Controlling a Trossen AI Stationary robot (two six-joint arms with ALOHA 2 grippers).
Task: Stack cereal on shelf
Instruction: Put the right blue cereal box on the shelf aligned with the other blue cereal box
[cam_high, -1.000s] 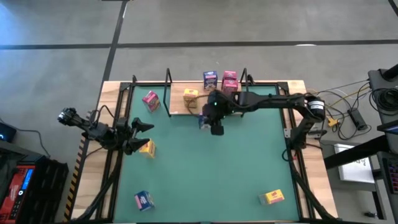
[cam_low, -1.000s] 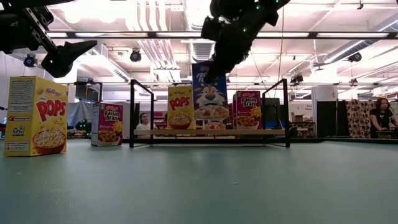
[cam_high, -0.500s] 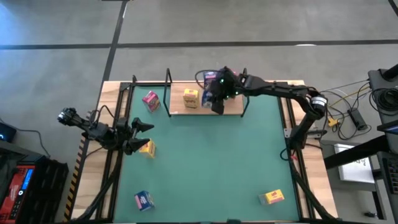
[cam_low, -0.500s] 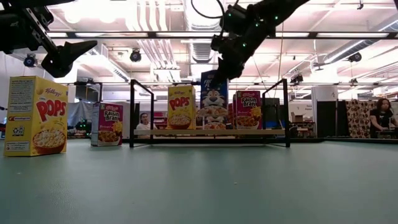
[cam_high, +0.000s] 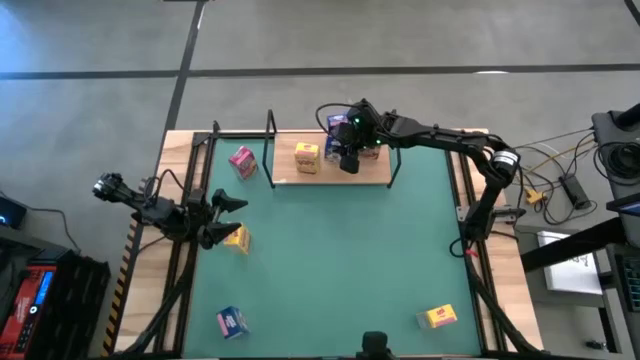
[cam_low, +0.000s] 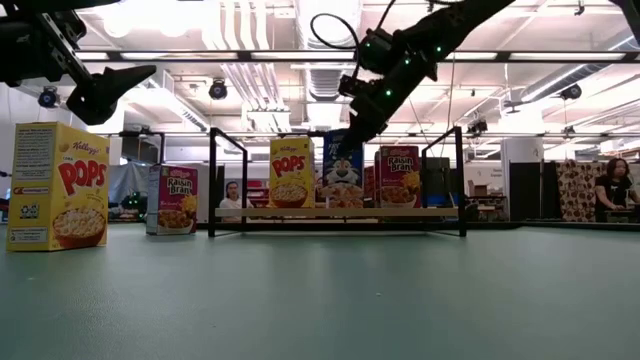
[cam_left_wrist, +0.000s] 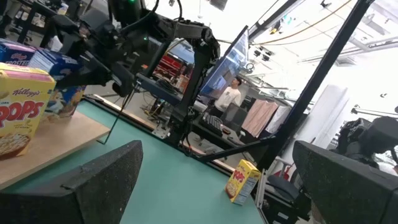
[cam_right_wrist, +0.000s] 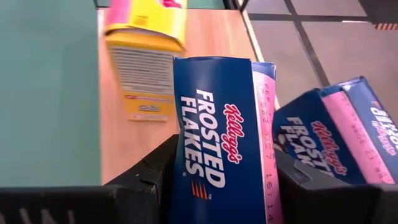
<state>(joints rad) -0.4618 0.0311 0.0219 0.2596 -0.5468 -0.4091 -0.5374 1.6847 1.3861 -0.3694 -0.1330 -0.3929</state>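
The right claw (cam_high: 347, 160) is over the shelf (cam_high: 375, 174), pinching a blue box (cam_right_wrist: 221, 137) between its 2 fingers (cam_right_wrist: 146, 180); the right wrist view shows the Frosted Flakes box filling the gap, a dark finger pressed on each side. In the low view this held box (cam_low: 342, 182) stands about at board level, though whether it touches the board cannot be told. Just beside the claw on the shelf stands a yellow box (cam_high: 306, 157), a Pops box in the low view (cam_low: 291, 172). On the claw's other side is a pink box (cam_low: 398, 176), Raisin Bran, also on the shelf. Right behind the held box, the right wrist view shows a 2nd blue box (cam_right_wrist: 329, 140), tilted, close against the claw's finger.

Farther from the right claw, past the shelf's black upright, a pink box (cam_high: 242, 161) sits on the bench (cam_high: 330, 260).

The left claw (cam_high: 222, 218) hangs at the bench's left side, well apart from the shelf, its 2 fingers (cam_left_wrist: 93, 180) spread wide with nothing between them. A yellow box (cam_high: 237, 238) lies just beside it on the green mat.

Well apart from both claws, at the near edge, a blue box (cam_high: 232, 321) lies on the left and a yellow box (cam_high: 438, 317) on the right.
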